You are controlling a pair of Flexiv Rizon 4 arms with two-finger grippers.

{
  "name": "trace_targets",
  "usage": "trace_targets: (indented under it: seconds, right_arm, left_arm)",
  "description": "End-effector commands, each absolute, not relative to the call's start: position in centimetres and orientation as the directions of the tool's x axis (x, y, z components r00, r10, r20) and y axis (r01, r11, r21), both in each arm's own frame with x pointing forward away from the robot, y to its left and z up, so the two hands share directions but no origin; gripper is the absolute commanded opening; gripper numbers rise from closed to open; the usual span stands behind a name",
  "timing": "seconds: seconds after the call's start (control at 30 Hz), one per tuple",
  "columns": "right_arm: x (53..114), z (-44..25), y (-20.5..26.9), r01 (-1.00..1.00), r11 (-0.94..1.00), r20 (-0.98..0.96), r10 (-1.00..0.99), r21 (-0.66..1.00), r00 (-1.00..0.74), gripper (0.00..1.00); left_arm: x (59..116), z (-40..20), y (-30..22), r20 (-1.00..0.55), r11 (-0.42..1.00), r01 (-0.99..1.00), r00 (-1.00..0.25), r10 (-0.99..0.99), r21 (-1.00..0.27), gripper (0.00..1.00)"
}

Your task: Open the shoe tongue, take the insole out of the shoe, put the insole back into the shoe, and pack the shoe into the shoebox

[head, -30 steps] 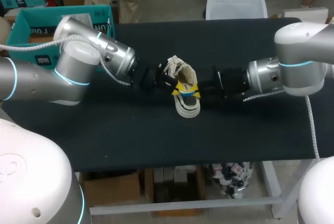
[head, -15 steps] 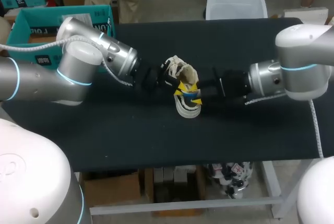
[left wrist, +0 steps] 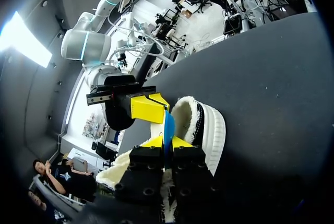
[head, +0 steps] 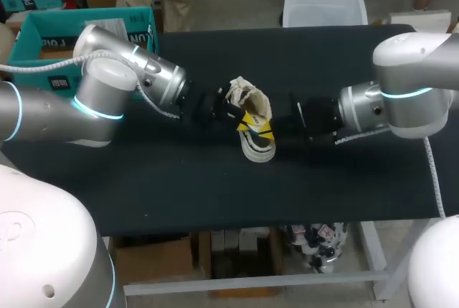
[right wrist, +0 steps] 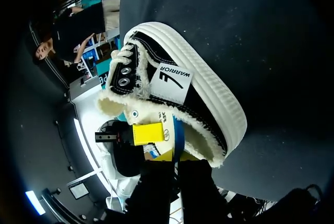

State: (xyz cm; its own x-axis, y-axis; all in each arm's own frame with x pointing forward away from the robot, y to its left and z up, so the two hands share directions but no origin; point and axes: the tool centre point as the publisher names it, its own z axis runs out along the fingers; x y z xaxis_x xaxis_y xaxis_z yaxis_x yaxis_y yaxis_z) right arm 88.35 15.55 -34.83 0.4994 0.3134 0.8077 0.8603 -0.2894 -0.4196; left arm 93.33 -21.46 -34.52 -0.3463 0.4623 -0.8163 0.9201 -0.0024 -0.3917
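Blue insole [left wrist: 168,125] seemingly deeper in shoe [head: 258,147]

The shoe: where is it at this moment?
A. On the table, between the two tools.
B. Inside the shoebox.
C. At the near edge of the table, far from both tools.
A: the shoe rests mid-table, with the left tool and the right tool meeting at its blue insole from opposite sides. The shoebox stands apart at the far left corner.
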Motion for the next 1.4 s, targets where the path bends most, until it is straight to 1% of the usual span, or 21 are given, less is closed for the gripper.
trace_targets:
  seconds: [0.03,0.07,0.13,0.17,0.2,0.3,0.33,0.57,0.73,0.83,0.9,1.17,1.4]
  right_arm:
    - [88.7,-35.1,15.5,0.859,-0.294,0.805,0.317,-0.42,0.502,0.0]
    - [88.7,-35.1,15.5,0.858,-0.298,0.803,0.319,-0.419,0.503,0.0]
    - [88.6,-35.0,15.4,0.857,-0.303,0.801,0.323,-0.417,0.504,0.0]
    - [88.5,-35.0,15.4,0.856,-0.308,0.8,0.326,-0.414,0.504,0.0]
    - [88.4,-34.9,15.4,0.856,-0.31,0.799,0.327,-0.413,0.504,0.0]
    - [88.3,-35.0,15.5,0.859,-0.311,0.799,0.335,-0.408,0.5,0.0]
    - [88.3,-35.0,15.5,0.859,-0.311,0.797,0.339,-0.406,0.5,0.0]
    - [88.5,-35.7,16.1,0.852,-0.343,0.762,0.394,-0.396,0.513,0.0]
    - [88.5,-36.3,16.3,0.844,-0.373,0.739,0.424,-0.385,0.524,0.0]
    - [88.4,-36.6,16.3,0.841,-0.387,0.727,0.439,-0.377,0.528,0.0]
    - [88.3,-36.7,16.3,0.839,-0.401,0.717,0.452,-0.369,0.531,0.0]
    - [87.6,-37.2,15.9,0.828,-0.451,0.673,0.502,-0.333,0.544,0.0]
    - [87.6,-37.8,15.9,0.81,-0.507,0.593,0.567,-0.296,0.572,0.0]
  left_arm:
    - [92.3,-33.5,-21.0,-0.823,-0.002,0.926,-0.334,0.459,-0.377,0.35]
    - [92.1,-33.2,-20.9,-0.824,-0.003,0.928,-0.33,0.46,-0.374,0.41]
    - [91.7,-32.6,-20.7,-0.825,-0.008,0.93,-0.322,0.465,-0.368,0.45]
    - [91.5,-32.3,-20.6,-0.823,-0.009,0.931,-0.317,0.472,-0.364,0.5]
    - [91.3,-32.0,-20.5,-0.821,-0.006,0.932,-0.315,0.476,-0.361,0.62]
    - [90.8,-31.1,-20.1,-0.815,0.001,0.935,-0.309,0.49,-0.354,0.72]
    - [90.7,-30.9,-20.0,-0.812,0.002,0.934,-0.311,0.494,-0.356,0.75]
    - [90.6,-30.2,-19.1,-0.79,0.05,0.93,-0.338,0.512,-0.365,0.82]
    - [90.5,-29.8,-18.3,-0.78,0.075,0.928,-0.348,0.52,-0.364,0.94]
    - [90.4,-29.5,-17.6,-0.771,0.106,0.929,-0.355,0.529,-0.354,0.96]
    - [90.4,-29.4,-17.0,-0.767,0.118,0.929,-0.357,0.534,-0.35,1.0]
    - [90.3,-28.6,-15.4,-0.742,0.14,0.939,-0.334,0.581,-0.313,1.0]
    - [90.6,-27.7,-13.9,-0.717,0.173,0.934,-0.352,0.602,-0.313,1.0]
